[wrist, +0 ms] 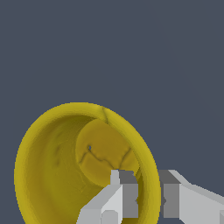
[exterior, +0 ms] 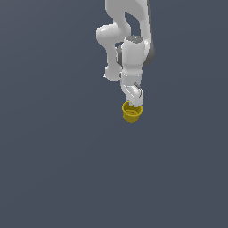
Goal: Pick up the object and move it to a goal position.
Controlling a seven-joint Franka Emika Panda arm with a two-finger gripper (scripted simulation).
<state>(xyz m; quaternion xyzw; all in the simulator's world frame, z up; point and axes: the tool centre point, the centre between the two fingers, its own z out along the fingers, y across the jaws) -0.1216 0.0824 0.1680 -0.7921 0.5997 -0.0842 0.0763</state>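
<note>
A: Where is the small mustard-yellow tapered cup (exterior: 132,112) with the wider rim?

B: Right at the tip of the white arm's claw (exterior: 135,103), hanging just beneath it, mouth turned up toward the claw. In the exterior view it sits against a plain slate-blue background, and whether it touches any surface below cannot be told.

A: And the claw's state?

B: Narrowed onto the cup's wall. In the wrist view the claw (wrist: 148,192) straddles the yellow rim (wrist: 151,175): one grey finger (wrist: 124,194) reaches down inside the cup, the other (wrist: 173,194) lies just outside it, with the wall pinched between the two.

A: Anything visible inside the cup?

B: Only its round bottom (wrist: 105,151), darker yellow with thin crack-like lines across it.

A: How does the arm stand?

B: The white arm (exterior: 129,49) comes down from above, its wrist pointing downward over the cup.
</note>
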